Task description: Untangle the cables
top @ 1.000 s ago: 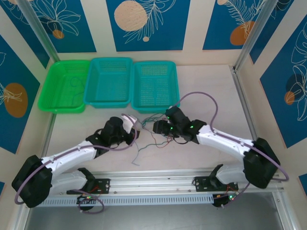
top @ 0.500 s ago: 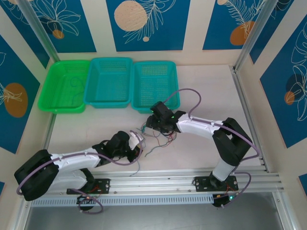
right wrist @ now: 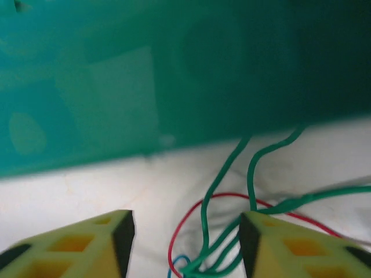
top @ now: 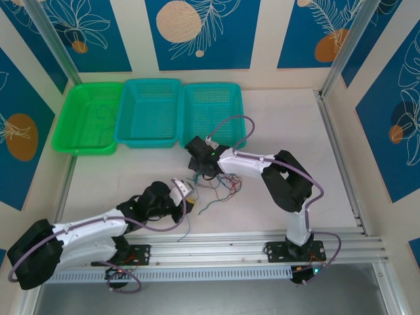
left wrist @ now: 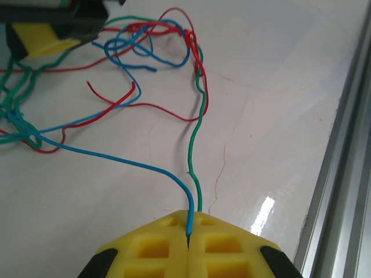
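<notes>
The cables (top: 215, 187) lie as a loose knot on the white table (top: 282, 125), mid-frame in the top view, just below the rightmost teal basket (top: 212, 118). In the left wrist view the blue wire (left wrist: 116, 153) runs from bottom centre up to the left, and the green wire (left wrist: 197, 145) climbs almost straight towards the tangle at the top. The left gripper (left wrist: 189, 226) is closed tight on the blue wire; I cannot tell whether it also pinches the green one. The right gripper (right wrist: 185, 229) stands partly spread, with green and red strands loose between its fingers. The basket wall behind is blurred, and the wire ends are cut off at the frame edge.
</notes>
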Available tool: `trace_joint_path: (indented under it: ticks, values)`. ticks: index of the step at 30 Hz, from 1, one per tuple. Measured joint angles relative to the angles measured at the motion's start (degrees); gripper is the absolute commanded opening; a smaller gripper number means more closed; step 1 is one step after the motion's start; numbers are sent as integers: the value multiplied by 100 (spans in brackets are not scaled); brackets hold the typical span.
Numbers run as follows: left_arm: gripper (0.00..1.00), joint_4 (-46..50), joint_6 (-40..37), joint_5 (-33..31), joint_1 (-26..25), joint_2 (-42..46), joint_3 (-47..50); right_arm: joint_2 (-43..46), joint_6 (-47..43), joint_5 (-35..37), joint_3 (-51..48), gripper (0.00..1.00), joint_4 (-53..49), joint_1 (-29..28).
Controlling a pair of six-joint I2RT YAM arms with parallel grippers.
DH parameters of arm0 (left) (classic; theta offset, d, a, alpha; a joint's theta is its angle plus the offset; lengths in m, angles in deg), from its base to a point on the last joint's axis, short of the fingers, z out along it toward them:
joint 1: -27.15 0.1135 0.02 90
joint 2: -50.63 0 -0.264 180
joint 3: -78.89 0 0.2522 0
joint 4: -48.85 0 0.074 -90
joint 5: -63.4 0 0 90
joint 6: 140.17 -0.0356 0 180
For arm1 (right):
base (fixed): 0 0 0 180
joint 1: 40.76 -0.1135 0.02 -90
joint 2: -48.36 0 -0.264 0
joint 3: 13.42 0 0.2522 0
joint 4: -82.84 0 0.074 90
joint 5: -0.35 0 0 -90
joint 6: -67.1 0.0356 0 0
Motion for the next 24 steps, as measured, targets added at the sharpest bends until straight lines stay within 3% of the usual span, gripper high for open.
trace_joint_path:
  ticks: [10, 16, 24]
  values:
    - [0, 260, -46, -326, -11, 1390, 376, 46, -76, 243, -378, 44, 157, -155]
    - [0, 284, -39, -544, -11, 1464, 463, 448, -584, 361, -682, 52, 225, -450]
    - [0, 286, -39, -568, -11, 1342, 496, 855, -772, 339, -675, 57, 140, -363]
